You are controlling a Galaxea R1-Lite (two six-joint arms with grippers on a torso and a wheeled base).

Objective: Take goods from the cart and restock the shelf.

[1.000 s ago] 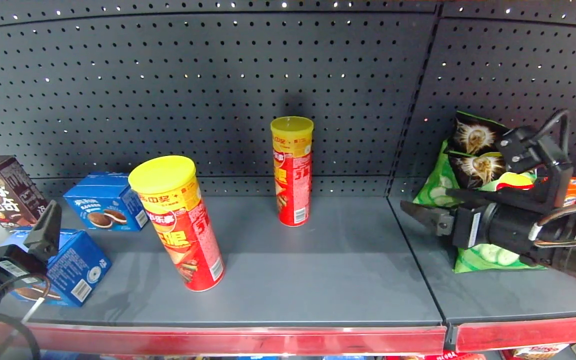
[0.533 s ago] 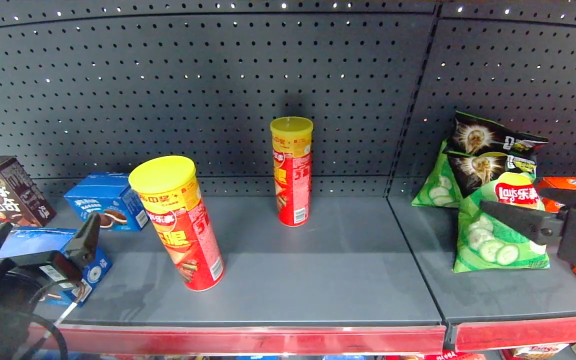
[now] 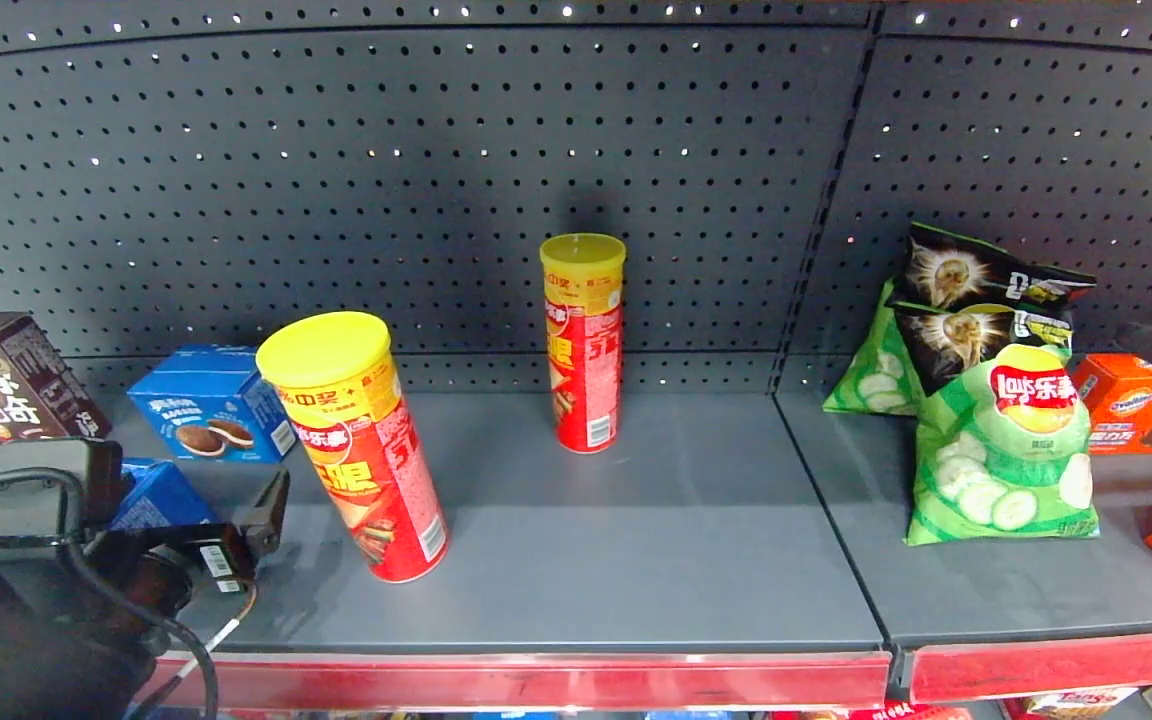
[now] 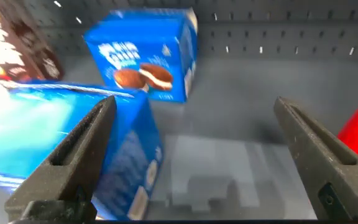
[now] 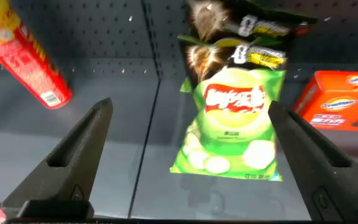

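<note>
Two red chip canisters with yellow lids stand on the grey shelf point(image 3: 636, 540): a near one point(image 3: 361, 450) left of centre and a far one point(image 3: 583, 345) by the pegboard. My left gripper point(image 3: 261, 520) hangs at the shelf's front left, just left of the near canister, in front of a blue cookie box point(image 3: 156, 495). In the left wrist view the left gripper point(image 4: 194, 106) is open and holds nothing, with the blue boxes point(image 4: 145, 59) beyond it. My right gripper point(image 5: 190, 106) is open and empty, facing a green chip bag point(image 5: 232, 121).
A second blue cookie box point(image 3: 211, 400) and a brown box point(image 3: 11, 390) sit at the back left. Green point(image 3: 1001, 450) and dark point(image 3: 986, 290) chip bags lean at the right, beside orange boxes point(image 3: 1141, 400). A red lip point(image 3: 496, 680) runs along the shelf front.
My right arm has drawn back to the right, out of the head view, uncovering the chip bags. My left gripper has moved right, closer to the near canister.
</note>
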